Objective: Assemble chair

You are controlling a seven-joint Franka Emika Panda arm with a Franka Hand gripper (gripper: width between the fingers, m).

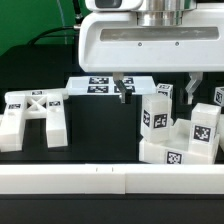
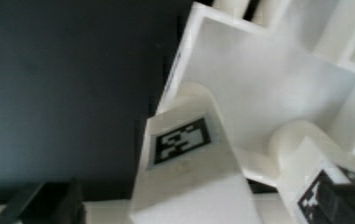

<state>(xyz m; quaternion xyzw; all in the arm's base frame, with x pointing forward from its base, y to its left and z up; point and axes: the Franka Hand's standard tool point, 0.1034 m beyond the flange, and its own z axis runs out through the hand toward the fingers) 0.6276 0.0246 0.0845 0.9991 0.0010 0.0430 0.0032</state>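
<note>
Seemingly beyond gripper [image 1: 156, 95]: marker board [image 1: 98, 85].

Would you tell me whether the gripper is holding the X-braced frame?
No, the X-braced frame lies at the exterior view's left, well apart from the open gripper.

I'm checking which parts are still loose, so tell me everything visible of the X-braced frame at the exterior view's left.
The X-braced frame is matte white, chunky and plastic-looking: two crossed bars inside a thick border, with two thick square legs jutting toward the camera. Small black-and-white tags show on it. It lies X face up on the black table, at the exterior view's left, apart from the cluster of other parts; only the table touches it.
</note>
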